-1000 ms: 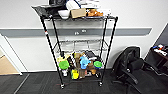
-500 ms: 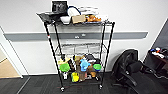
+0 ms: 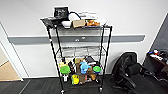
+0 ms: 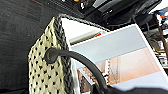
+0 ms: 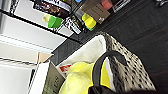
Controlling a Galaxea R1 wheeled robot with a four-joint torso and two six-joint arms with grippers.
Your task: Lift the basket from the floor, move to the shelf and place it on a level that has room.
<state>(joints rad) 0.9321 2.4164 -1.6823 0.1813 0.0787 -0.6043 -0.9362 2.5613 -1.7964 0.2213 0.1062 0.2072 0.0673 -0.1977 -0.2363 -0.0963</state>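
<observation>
The basket, cream woven with a dark braided rim, hangs above the dark carpet floor. My left gripper is shut on its handle at one end, a dark curved loop arching over the edge. At the other end of the basket, my right gripper is shut on the other handle. In the head view the shelf stands ahead against the wall. Its middle level is a bare wire grid. The top tier is cluttered and the lower tier holds colourful items.
A white box and a yellow soft thing lie in the basket. A black office chair stands right of the shelf, and a desk is at the far right. Tan wooden flooring shows at the left.
The whole head picture has shifted slightly: the shelf sits a little lower and smaller, so the camera has drawn back. Nothing on the shelf has moved.
</observation>
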